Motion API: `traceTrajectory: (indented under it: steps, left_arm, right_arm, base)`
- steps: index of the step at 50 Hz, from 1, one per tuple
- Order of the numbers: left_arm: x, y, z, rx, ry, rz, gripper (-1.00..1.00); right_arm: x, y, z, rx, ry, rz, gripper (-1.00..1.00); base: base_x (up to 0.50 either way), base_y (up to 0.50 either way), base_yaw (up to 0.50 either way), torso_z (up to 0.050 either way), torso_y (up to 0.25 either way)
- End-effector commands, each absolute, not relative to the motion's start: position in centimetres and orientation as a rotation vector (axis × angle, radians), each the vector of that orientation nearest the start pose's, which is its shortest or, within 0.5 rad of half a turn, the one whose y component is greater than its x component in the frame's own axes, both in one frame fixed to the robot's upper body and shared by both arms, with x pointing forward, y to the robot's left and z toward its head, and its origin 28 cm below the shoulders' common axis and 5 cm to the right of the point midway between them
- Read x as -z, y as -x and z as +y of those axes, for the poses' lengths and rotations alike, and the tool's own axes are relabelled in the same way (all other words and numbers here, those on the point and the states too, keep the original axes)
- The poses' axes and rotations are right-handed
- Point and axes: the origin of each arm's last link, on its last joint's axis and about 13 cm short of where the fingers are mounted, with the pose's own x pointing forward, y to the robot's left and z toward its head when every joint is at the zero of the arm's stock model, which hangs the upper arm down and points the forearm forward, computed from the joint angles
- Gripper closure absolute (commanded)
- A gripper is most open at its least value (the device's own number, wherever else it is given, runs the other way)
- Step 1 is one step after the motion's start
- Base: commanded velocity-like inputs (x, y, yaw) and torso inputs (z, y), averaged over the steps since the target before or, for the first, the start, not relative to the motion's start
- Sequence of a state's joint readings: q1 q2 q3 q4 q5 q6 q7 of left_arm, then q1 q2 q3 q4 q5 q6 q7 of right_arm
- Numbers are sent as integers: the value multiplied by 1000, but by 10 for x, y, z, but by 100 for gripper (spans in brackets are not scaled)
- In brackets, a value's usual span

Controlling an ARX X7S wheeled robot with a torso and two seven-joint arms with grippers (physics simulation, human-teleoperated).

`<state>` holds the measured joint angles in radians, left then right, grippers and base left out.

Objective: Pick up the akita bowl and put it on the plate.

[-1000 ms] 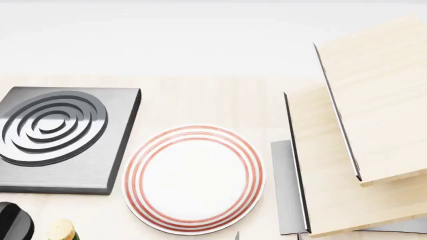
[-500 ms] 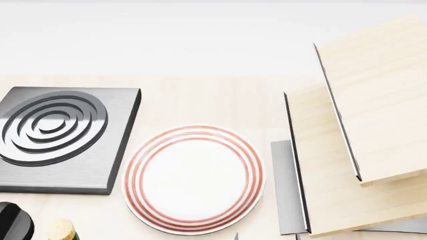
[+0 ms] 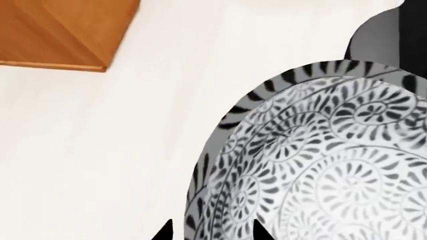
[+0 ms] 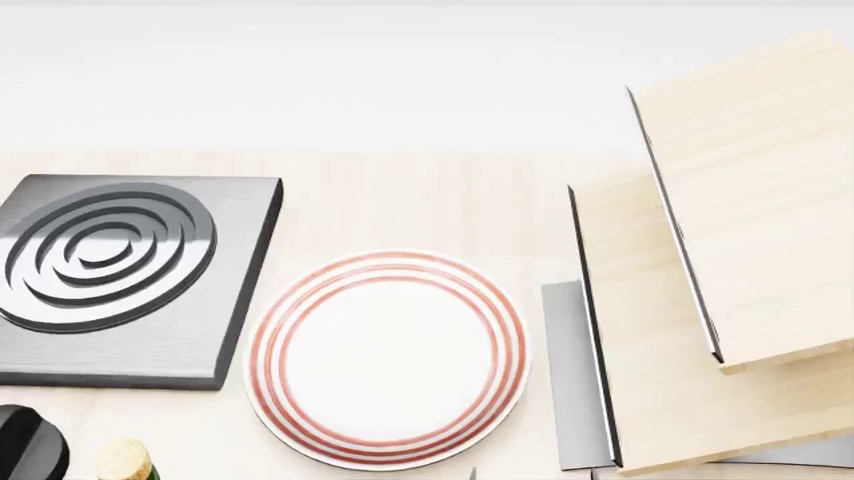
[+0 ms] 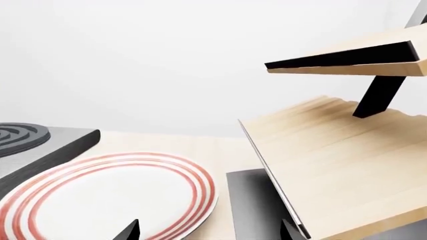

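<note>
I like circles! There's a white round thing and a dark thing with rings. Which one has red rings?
The plate does. It is round and white with three thin red rings near its rim. The burner to its left is a dark grey square slab with grey rings.

akita bowl point(image 3: 333, 165): grey-black floral | plate point(image 4: 387, 358): white, red rings

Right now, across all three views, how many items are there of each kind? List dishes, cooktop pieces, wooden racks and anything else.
Dishes: 2, the plate and the akita bowl.
Cooktop pieces: 1, the burner.
Wooden racks: 1, the shelf rack.
Other: 3, a cork-topped object and a black object, both cut off by the head view's edge, and a brown wooden block.
Total: 7.
</note>
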<state>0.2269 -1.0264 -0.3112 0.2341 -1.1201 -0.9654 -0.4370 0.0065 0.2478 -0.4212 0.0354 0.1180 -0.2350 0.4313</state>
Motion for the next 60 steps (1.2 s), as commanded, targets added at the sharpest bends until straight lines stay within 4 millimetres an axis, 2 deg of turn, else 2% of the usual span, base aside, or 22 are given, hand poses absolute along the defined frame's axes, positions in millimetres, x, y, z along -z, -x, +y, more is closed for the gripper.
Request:
traceTrajectory:
  steps: [1, 6, 9, 10, 12, 15, 16, 28, 42, 60]
  left_arm:
    - [-105, -146, 406, -410, -149, 699, 100]
    - [-120, -146, 406, -425, -175, 546, 100]
    - [-130, -144, 404, -434, -103, 519, 100]
    - [-136, -144, 403, -456, -193, 443, 100]
    - [-146, -145, 403, -482, -145, 387, 100]
    - [-160, -142, 401, -514, -155, 313, 100]
    - [-164, -141, 399, -508, -212, 282, 100]
    - [-180, -135, 395, -506, -188, 239, 100]
    - [-200, -138, 393, -530, -157, 137, 100]
    - [-230, -160, 395, -525, -113, 25, 100]
  right_arm:
    - [-9, -196, -74, 9, 59, -142, -100]
    - [-10, -196, -74, 10, 59, -141, -100]
    - [-9, -196, -74, 12, 59, -140, -100]
    - [-9, -196, -74, 10, 61, -141, -100]
    - [-9, -196, -74, 10, 58, -140, -100]
    - [-9, -196, -74, 11, 59, -142, -100]
    - [-9, -196, -74, 10, 58, -142, -100]
    - [-9, -197, -74, 11, 61, -141, -100]
    - [-8, -196, -74, 10, 55, -144, -100]
    - [-7, -197, -73, 3, 59, -136, -100]
  base:
    - [21, 0, -12, -10, 0]
    - [6, 0, -10, -2, 0]
    - [0, 0, -3, -3, 0]
    - [0, 0, 0, 0, 0]
    - [0, 0, 0, 0, 0]
    - [0, 0, 0, 0, 0]
    - [0, 0, 0, 0, 0]
    - [0, 0, 0, 0, 0]
    - [0, 0, 0, 0, 0]
    - [0, 0, 0, 0, 0]
